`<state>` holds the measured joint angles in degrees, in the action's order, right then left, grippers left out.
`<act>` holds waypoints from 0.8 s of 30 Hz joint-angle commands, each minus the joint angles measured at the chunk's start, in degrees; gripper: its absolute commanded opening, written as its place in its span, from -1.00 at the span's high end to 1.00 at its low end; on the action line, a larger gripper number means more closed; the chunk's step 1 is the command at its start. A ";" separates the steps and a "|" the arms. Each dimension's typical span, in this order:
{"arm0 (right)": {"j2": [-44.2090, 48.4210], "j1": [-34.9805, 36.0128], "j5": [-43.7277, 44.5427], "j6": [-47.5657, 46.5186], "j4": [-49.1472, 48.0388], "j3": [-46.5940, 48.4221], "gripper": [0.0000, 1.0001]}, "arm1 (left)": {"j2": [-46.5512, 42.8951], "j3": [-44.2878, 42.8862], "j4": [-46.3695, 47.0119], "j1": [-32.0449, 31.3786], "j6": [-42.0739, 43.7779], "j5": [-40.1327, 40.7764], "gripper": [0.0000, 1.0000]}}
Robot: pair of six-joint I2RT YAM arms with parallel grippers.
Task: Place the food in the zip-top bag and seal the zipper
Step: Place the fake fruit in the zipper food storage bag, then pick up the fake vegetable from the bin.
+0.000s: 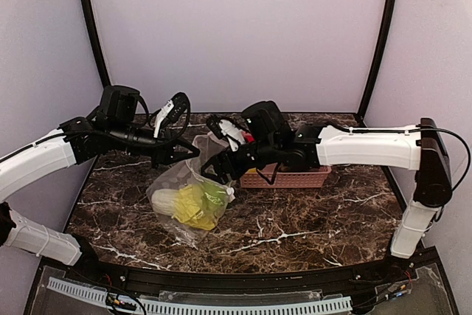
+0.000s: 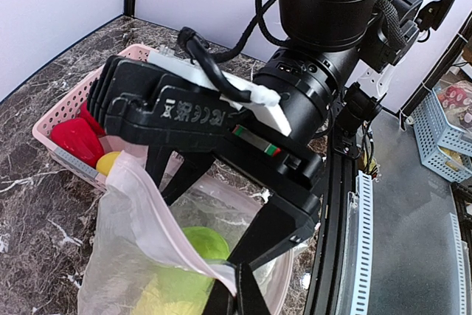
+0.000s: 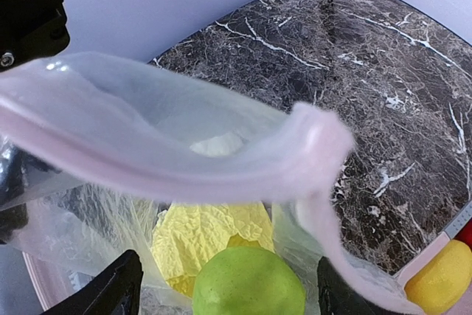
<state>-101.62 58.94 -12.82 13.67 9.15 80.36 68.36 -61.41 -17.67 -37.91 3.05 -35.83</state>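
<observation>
- Counter (image 1: 310, 219) of dark veined marble fills the lower half of the top view.
- Zip-top bag (image 1: 171, 182) slumps left of centre in that view, its mouth lifted toward the upper part of the frame. Its zipper (image 3: 169, 175), a pink-tinted strip, is unsealed and arcs across the middle of the right wrist view.
- Pink lattice basket (image 1: 291, 179) sits just right of centre, close beside the bag.
- Cabbage (image 1: 190, 206) lies inside the bag, in its lower part.
- Right pincer (image 1: 221, 170) hangs at the bag's mouth, spread wide and gripping nothing. Its fingers (image 3: 110, 293) sit at the bottom corners of its own view.
- Left pincer (image 1: 190, 153) is narrowed onto the bag's rim at the upper left of the mouth, holding that edge up.
- Red bell pepper (image 2: 74, 140) lies in the basket, near the left edge of the left wrist view.
- Green round piece (image 3: 247, 284) rests in the bag on the cabbage, between the right pincer's spread fingers.
- Yellow round piece (image 2: 110, 161) lies in the basket, touching the pepper.
</observation>
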 commanded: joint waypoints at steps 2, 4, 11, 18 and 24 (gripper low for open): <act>6.39 0.53 -0.87 -0.53 -4.60 -4.36 -0.61 | -0.83 0.64 0.06 -0.29 0.91 0.64 0.99; 10.17 0.55 -1.97 -0.65 -8.29 -7.58 -0.63 | -0.92 0.75 0.08 -0.32 0.95 1.27 0.99; 20.72 0.39 5.14 -1.66 -8.39 -13.18 -0.75 | -0.97 0.85 0.26 -0.31 0.95 2.19 0.99; 22.89 -3.55 18.38 -0.28 3.75 -11.19 -0.81 | -0.67 1.03 0.44 -0.32 0.82 1.91 0.99; 20.89 -13.27 22.77 4.83 15.21 -8.24 -0.79 | -0.76 1.02 0.48 -0.32 0.80 1.97 0.99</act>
<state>-79.18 51.55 4.01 14.35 14.76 69.67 68.36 -61.32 -17.65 -37.93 3.07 -33.78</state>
